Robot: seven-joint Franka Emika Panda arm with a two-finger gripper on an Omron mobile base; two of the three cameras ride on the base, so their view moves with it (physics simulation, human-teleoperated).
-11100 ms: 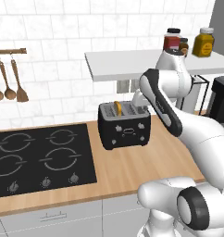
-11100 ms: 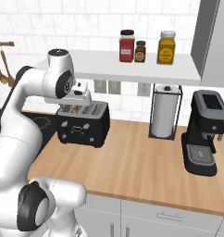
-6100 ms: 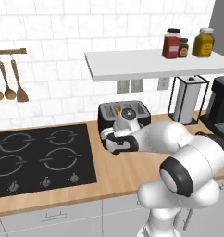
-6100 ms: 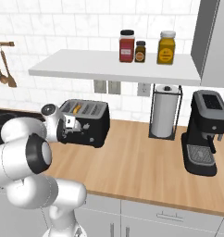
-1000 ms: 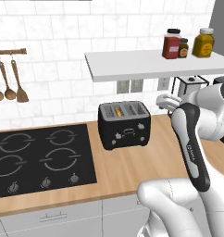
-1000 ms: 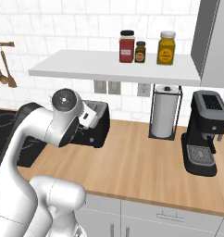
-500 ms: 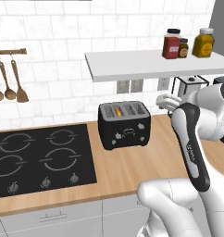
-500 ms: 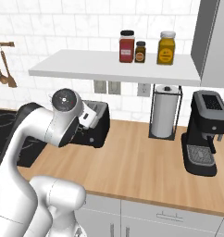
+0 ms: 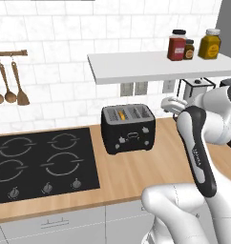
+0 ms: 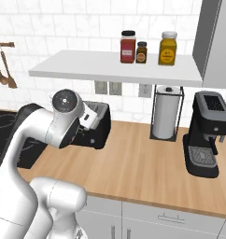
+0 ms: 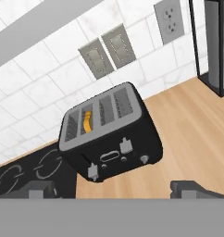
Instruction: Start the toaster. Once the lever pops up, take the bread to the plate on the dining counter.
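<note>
Toaster (image 9: pixel 128 129) upright on wooden counter (image 9: pixel 136 169), just right of black hob (image 9: pixel 41 164), below wall outlets (image 11: pixel 107 56). Bread (image 11: pixel 87 121) sunk in second slot from left, orange crust edge showing. Gripper (image 11: pixel 114 187) released, jaws spread wide, empty, hovering apart from toaster front, facing its knobs. Paper towel roll (image 10: pixel 165 117) and coffee machine (image 10: pixel 206 133) farther right on counter.

in the right base view the arm hides most of the toaster (image 10: pixel 100 127). the bread (image 11: pixel 87 121) sits sunk in a slot, just its orange crust edge visible in the left base and hand views.
</note>
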